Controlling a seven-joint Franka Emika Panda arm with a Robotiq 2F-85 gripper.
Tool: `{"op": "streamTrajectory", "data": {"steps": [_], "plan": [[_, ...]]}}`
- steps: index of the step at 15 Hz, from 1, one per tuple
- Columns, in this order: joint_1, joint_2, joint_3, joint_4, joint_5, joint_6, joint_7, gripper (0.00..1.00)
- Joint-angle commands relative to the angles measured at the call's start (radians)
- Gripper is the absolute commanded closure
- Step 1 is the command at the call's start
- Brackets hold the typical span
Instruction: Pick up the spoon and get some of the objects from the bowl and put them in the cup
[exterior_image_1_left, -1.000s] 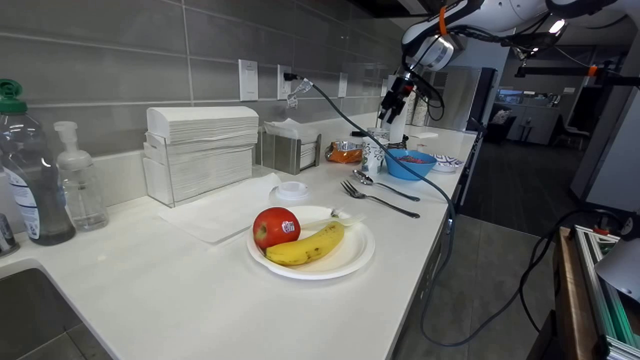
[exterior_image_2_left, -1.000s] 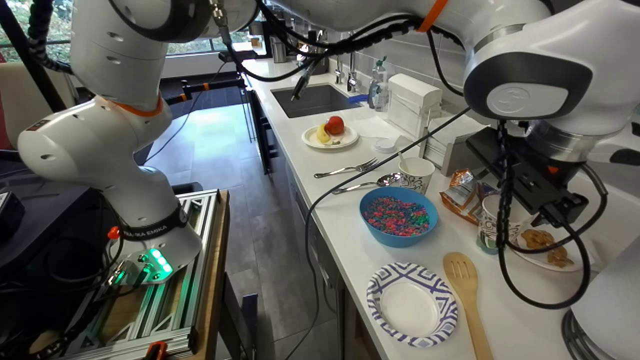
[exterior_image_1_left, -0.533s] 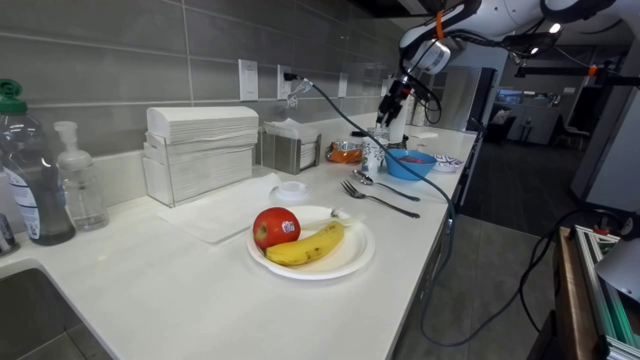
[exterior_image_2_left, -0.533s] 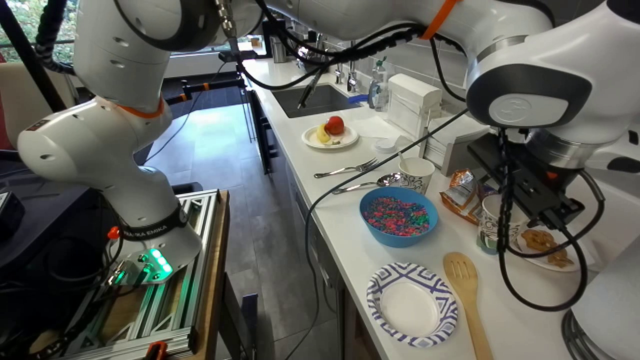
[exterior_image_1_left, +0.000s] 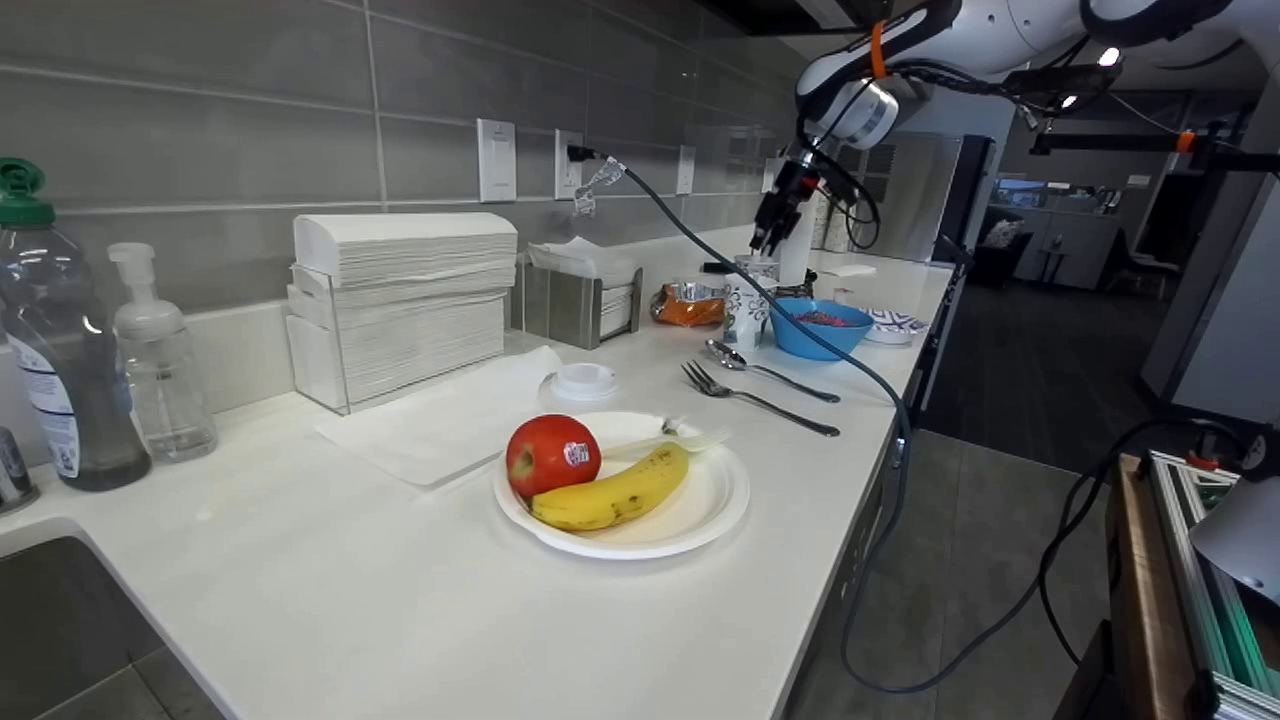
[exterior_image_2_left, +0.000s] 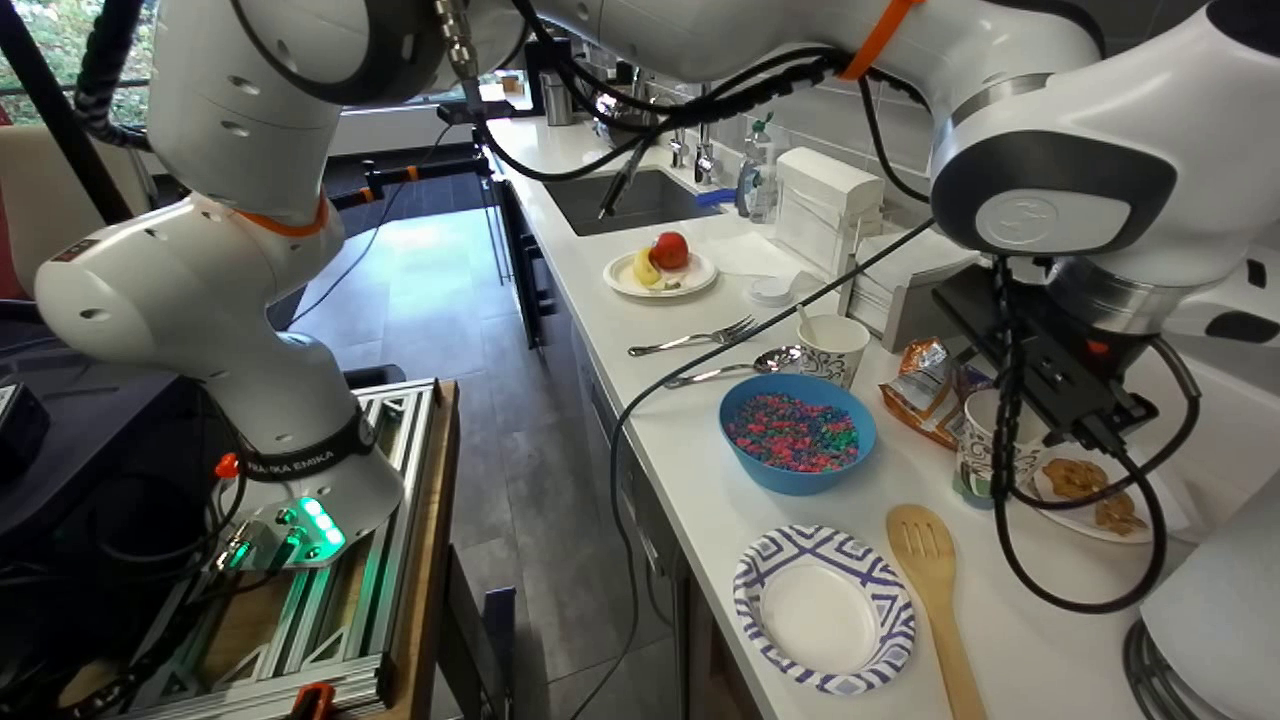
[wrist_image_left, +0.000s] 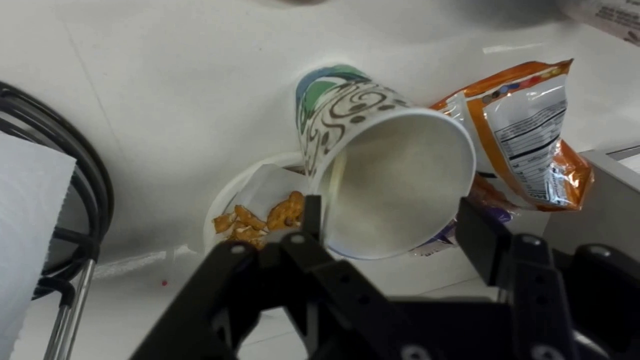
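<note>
You've lowered the tool (wrist_image_left: 389, 214), jaws apart, towards a paper cup (wrist_image_left: 382, 157); the spoon (exterior_image_1_left: 772, 374) lies untouched, so scooping presumably must wait.

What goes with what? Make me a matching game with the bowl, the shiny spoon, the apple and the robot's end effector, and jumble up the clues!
Things:
1. bowl
2. shiny spoon
3. apple
4. end effector

Clues:
A. lying beside the metal fork
B. black, with its tips apart
C. blue, with colourful bits inside
D. red, on a plate with a banana

Right pairs:
1-C
2-A
3-D
4-B
</note>
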Motion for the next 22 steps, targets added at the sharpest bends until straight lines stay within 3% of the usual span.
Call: {"op": "streamTrajectory", "data": {"steps": [1, 2, 3, 4, 6, 9, 22], "plan": [[-0.009, -0.001, 0.009, 0.01, 0.017, -0.026, -0.01, 0.35], [-0.009, -0.002, 0.01, 0.01, 0.018, -0.025, -0.01, 0.39], [-0.009, -0.004, 0.01, 0.009, 0.018, -0.026, -0.009, 0.51], [-0.008, -0.006, 0.01, 0.008, 0.018, -0.027, -0.008, 0.52], [-0.006, -0.008, 0.01, 0.006, 0.015, -0.03, -0.004, 0.75], [-0.003, -0.012, 0.01, 0.001, 0.012, -0.025, -0.006, 0.98], [-0.008, -0.134, 0.001, -0.064, 0.032, -0.036, 0.029, 0.99]]}}
